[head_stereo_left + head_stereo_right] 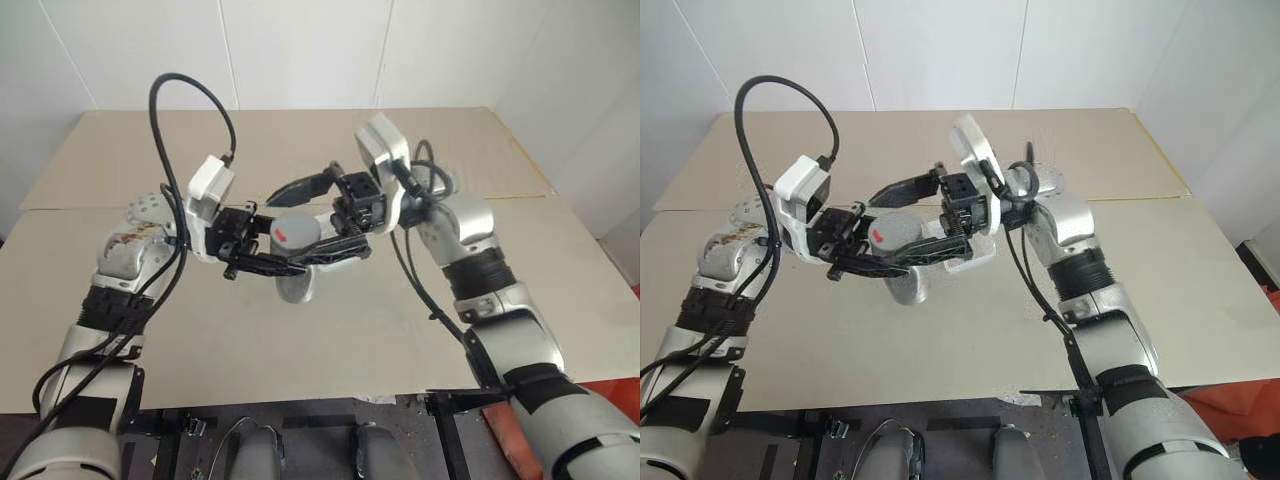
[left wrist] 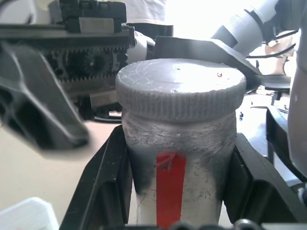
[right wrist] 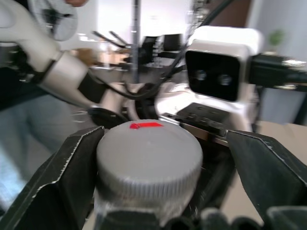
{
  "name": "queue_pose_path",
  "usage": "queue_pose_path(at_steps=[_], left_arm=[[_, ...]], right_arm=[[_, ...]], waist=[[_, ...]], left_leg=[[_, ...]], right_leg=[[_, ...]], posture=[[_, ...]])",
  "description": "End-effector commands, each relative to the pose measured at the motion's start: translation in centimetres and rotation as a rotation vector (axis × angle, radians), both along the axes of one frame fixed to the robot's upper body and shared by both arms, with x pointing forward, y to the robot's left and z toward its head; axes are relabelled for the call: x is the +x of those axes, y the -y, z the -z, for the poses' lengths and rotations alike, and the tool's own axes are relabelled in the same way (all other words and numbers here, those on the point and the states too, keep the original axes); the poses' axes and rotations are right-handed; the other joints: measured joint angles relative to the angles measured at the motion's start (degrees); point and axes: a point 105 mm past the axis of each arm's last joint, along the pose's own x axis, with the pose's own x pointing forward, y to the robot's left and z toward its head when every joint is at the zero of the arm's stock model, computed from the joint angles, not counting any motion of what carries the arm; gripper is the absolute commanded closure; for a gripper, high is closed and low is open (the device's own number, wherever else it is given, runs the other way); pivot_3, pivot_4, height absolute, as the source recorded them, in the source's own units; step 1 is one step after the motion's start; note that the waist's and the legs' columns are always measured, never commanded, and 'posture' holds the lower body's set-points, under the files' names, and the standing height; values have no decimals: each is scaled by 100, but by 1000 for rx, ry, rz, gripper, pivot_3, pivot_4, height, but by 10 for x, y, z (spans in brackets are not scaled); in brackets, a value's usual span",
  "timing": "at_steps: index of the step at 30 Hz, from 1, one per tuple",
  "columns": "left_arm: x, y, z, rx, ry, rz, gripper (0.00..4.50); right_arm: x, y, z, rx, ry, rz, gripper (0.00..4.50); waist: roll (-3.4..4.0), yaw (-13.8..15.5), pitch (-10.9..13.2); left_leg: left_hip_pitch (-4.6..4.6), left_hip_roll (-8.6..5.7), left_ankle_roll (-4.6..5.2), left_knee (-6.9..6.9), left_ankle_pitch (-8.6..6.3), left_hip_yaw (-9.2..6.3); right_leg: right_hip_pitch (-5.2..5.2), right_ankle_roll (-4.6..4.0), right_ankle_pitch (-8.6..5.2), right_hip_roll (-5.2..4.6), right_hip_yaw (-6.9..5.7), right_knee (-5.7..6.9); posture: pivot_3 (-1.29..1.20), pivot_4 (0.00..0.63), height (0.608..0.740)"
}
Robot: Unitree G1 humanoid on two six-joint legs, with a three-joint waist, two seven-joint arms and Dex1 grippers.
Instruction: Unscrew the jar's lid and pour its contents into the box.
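Left pincer (image 2: 177, 211) clamped on jar (image 2: 180, 163) body. Lid (image 3: 149, 152) sits between spread fingers of right pincer (image 3: 165, 163), one finger off lid; jar axis crosswise to right pincer.

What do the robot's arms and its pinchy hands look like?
Both arms are shiny silver-grey metal with black bands near the wrists. Each ends in a gripper with two black plastic fingers on toothed black rails: the left gripper, the right gripper. A white boxy camera sits on each wrist, and black cables loop along the arms.
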Motion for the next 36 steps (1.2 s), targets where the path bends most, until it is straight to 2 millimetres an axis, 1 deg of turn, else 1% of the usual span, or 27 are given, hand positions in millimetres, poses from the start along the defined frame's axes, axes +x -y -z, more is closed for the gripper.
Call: queue_pose_path(at_steps=[1, 3, 6, 9, 16, 19, 21, 26, 36], left_arm=[[9, -14, 0, -32, 31, -130, 2418], [14, -19, 3, -42, 29, -183, 2418], [19, -20, 7, -58, 37, -251, 2418], [21, -19, 7, -81, 39, -277, 2418], [21, -15, 5, -96, 56, -289, 2418], [19, -14, 2, -102, 63, -284, 2418], [17, -14, 1, -106, 65, -277, 2418], [16, -17, 0, -107, 65, -277, 2418], [10, -28, -5, -103, 46, -250, 2418]], right_arm=[[-1, 10, -16, 45, 84, 213, 38], [-3, 10, -15, 44, 91, 301, 38], [-12, 5, -15, 44, 76, 355, 38], [-16, -6, -16, 41, 43, 407, 38], [-3, -29, -10, -1, 9, 504, 38], [9, -38, -5, -24, -8, 557, 38], [16, -41, -5, -26, -24, 589, 38], [24, -36, -5, -22, -36, 624, 38], [35, 2, -5, -13, -43, 691, 38]], waist=[[0, 27, 0], [0, 30, 0], [0, 39, 0], [0, 45, 0], [0, 72, 0], [0, 70, 0], [0, 67, 0], [0, 68, 0], [0, 69, 0]], left_leg=[[-1, 0, 0, -1, 0, 0], [-1, 0, 0, 2, 0, 2], [0, 1, -1, 2, 1, 2], [0, -1, -2, 2, 1, 2], [0, -2, -2, 2, 1, 2], [-1, -3, -1, 2, 1, 2], [0, -2, -1, 2, 1, 2], [-2, -2, -1, 0, 1, 2], [-2, -2, -1, 0, 1, 2]], right_leg=[[-1, 0, 0, -1, 0, 0], [-5, 0, 0, -1, 2, 0], [-9, -1, 0, 2, 2, -2], [-5, 0, 0, 0, 3, -2], [-5, -1, 0, 0, 2, -3], [-4, -1, 0, -1, 2, -3], [-4, -1, 0, 0, 2, -2], [-4, -1, 0, -1, 1, -1], [-4, -1, 0, 0, 0, -3]], posture=[[0, 150, 740], [0, 150, 740], [0, 150, 740], [0, 150, 740], [0, 150, 740], [0, 150, 740], [0, 150, 740], [0, 150, 740], [0, 150, 740]])
